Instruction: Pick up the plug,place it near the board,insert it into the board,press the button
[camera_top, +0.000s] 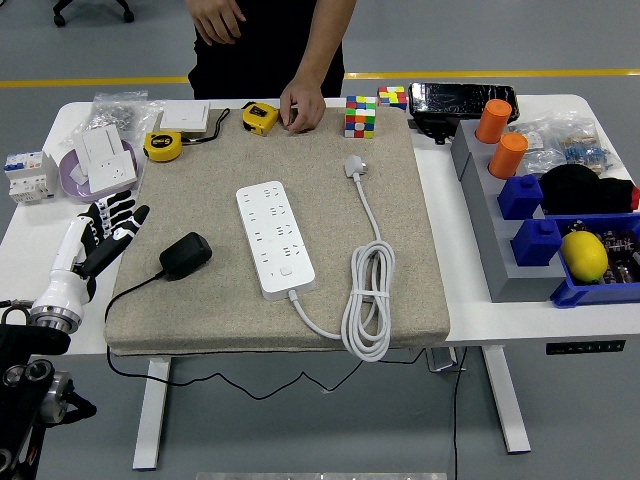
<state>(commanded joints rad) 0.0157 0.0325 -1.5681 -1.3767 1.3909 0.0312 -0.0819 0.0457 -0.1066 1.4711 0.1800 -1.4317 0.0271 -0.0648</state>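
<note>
Plug (185, 255), a black adapter with its black cord trailing off the mat's near-left edge, lies on the grey mat (420, 270) just left of the white power strip (274, 236), apart from it and not yet picked up. To do the pick well, the left hand (108, 226) should come in from the left and slightly above, straddle the plug's body rather than the cord, and close across its shorter sides so the prongs end up free to point at a socket; which face carries the prongs is not clear from this view. The hand hovers over the mat's left edge, fingers spread and empty, with the plug near it on its right and a little closer to the robot. At the far side a person's hand (300, 105) rests on the mat by a yellow tape measure (259, 117).
</note>
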